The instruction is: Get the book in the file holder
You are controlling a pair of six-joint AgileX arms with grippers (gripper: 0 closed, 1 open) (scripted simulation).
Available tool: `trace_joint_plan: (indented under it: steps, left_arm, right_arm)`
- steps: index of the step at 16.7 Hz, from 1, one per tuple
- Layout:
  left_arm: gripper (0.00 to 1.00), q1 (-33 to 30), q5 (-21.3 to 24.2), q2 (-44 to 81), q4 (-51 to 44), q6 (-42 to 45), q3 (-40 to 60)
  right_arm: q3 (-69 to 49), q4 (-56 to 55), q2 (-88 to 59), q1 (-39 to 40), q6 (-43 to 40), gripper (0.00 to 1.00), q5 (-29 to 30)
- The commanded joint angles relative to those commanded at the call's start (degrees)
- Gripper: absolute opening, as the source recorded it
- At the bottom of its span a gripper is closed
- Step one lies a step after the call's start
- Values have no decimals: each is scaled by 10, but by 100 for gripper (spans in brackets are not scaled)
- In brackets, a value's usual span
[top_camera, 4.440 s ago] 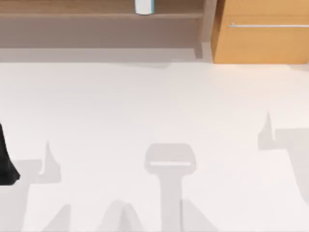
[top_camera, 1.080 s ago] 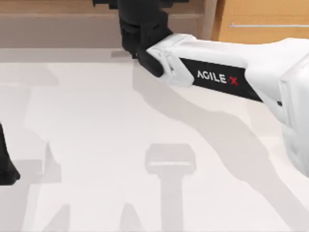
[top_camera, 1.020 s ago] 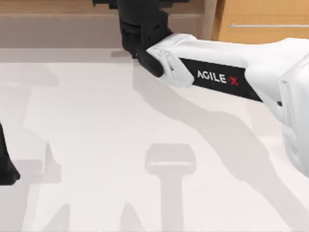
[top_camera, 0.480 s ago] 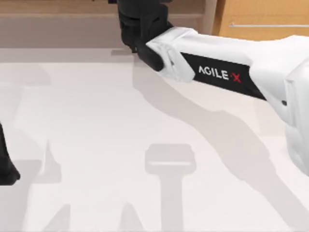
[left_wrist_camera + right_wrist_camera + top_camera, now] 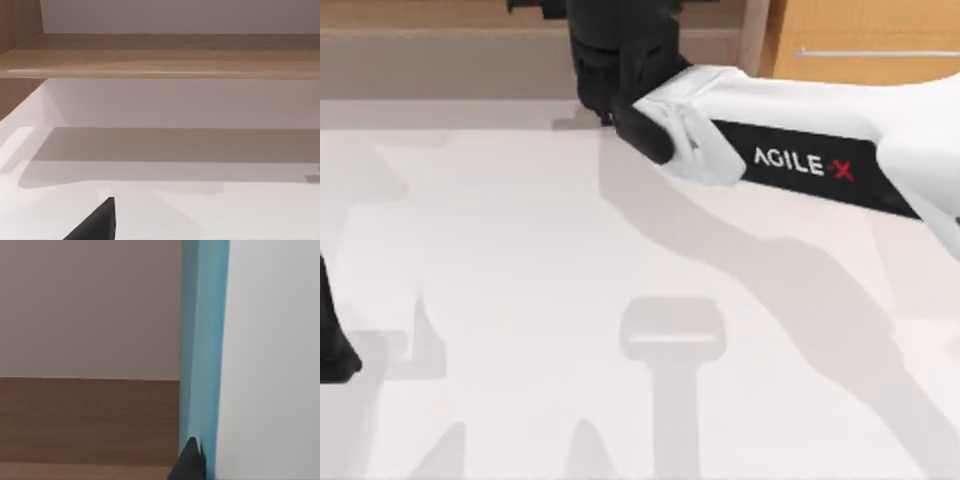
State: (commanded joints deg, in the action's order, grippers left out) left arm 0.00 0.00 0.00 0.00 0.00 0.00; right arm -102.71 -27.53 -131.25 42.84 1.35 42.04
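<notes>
The book (image 5: 202,340) is seen at very close range in the right wrist view, as a teal strip beside a broad white face, standing upright on the wooden shelf (image 5: 85,420). In the top view the right gripper (image 5: 610,40) is extended over the table (image 5: 520,300) to the shelf recess at the far edge, left of the cabinet door (image 5: 860,90), and the book is covered by it. A dark fingertip (image 5: 190,460) lies against the teal strip, but whether the fingers are clenched on the book or released cannot be told. The left gripper (image 5: 95,225) is parked near the table's left edge.

Risk: if the grip is shallow or placed only on the spine, the book is judged likely to tilt or slip during withdrawal. A collision with the shelf board above is also possible if the book is lifted too steeply.

No file holder can be made out. The book's full outline is cut off.
</notes>
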Motion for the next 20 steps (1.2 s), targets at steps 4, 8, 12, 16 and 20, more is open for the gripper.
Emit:
trace_joint_plan:
  steps: [4, 8, 12, 16, 20]
  left_arm:
    - [100, 0, 0, 0, 0, 0, 0]
    - [100, 0, 0, 0, 0, 0, 0]
    - [100, 0, 0, 0, 0, 0, 0]
    - [100, 0, 0, 0, 0, 0, 0]
    - [100, 0, 0, 0, 0, 0, 0]
  right_arm:
    - [152, -23, 105, 33, 42, 0, -20]
    - [314, -68, 229, 51, 113, 0, -59]
    - [447, -127, 361, 23, 202, 0, -112]
    - [550, -182, 473, -68, 300, 0, -172]
    - [625, -219, 559, -212, 396, 0, -237]
